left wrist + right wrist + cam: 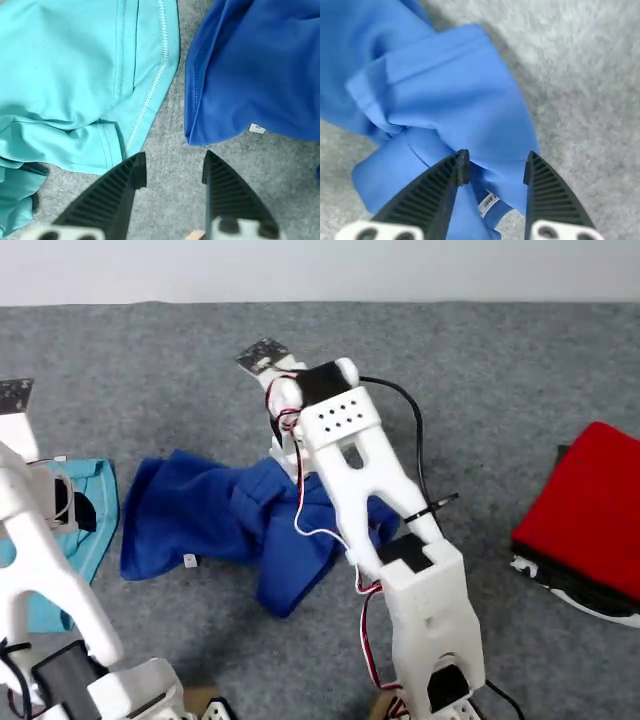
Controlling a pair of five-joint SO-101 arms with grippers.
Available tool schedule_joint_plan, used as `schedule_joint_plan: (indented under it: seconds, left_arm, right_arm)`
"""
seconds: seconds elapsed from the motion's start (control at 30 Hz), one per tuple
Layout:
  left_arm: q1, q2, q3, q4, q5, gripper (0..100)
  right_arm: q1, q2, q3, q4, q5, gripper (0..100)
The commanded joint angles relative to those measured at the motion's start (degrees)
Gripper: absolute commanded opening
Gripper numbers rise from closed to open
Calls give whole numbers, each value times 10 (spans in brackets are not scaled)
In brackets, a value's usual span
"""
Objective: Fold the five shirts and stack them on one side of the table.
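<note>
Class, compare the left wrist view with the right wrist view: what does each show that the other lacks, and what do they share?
Left wrist view: the turquoise shirt and the open left gripper, over a bare strip of grey table between two shirts. Right wrist view: the open right gripper above a bunched fold of cloth. Shared: the blue shirt and the grey table.

A robotics lab bench: white plastic robot arms (370, 480) with loose red-and-white wiring (300, 505) and a small bare circuit board (262, 356) stand mid-frame on a grey felt-covered table (500, 370), a plain white wall (320, 270) along the top edge
</note>
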Motion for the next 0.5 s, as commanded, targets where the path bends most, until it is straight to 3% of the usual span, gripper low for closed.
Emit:
schedule_joint_plan:
  seconds: [0.0,0.13,0.47]
  left_arm:
    - [-4,-17,-2,-16,-8,188]
    - [-7,-17,-2,-17,-6,188]
    - [-138,-16,-1,-95,-6,190]
  right_arm:
    - [-28,-80,-1,24,14,189]
    - [-60,-158,108,24,26,188]
    - [-139,-268,378,22,78,190]
